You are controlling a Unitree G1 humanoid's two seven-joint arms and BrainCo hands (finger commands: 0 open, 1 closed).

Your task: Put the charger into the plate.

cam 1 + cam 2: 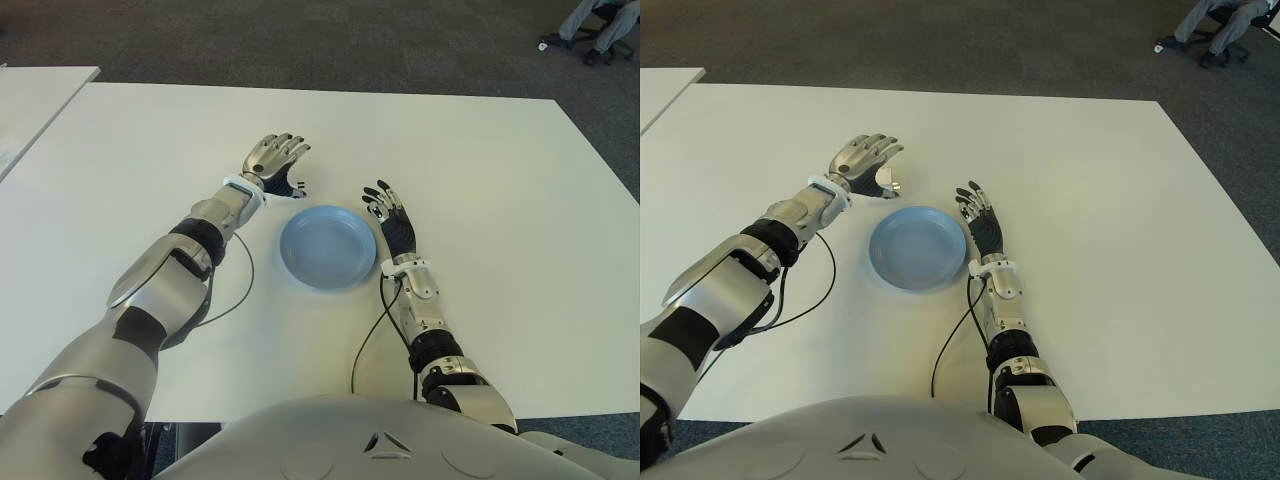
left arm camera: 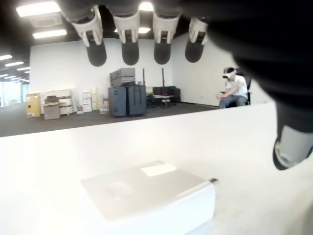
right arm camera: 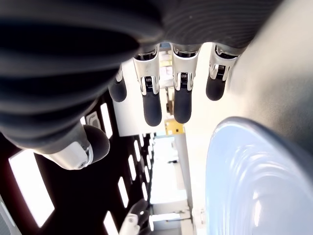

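Resting on the white table [image 1: 480, 180] are one blue plate [image 1: 328, 247] and one white charger [image 2: 151, 193]. The plate holds nothing. The charger lies on the table at about eleven o'clock from the plate, near its rim, directly under the left hand [image 1: 272, 160]. That hand hovers above it with fingers [image 2: 129, 41] spread and released, gripping nothing. The right hand [image 1: 395, 220] shows just beside the plate at three o'clock, palm facing the plate, fingers loosely extended and empty.
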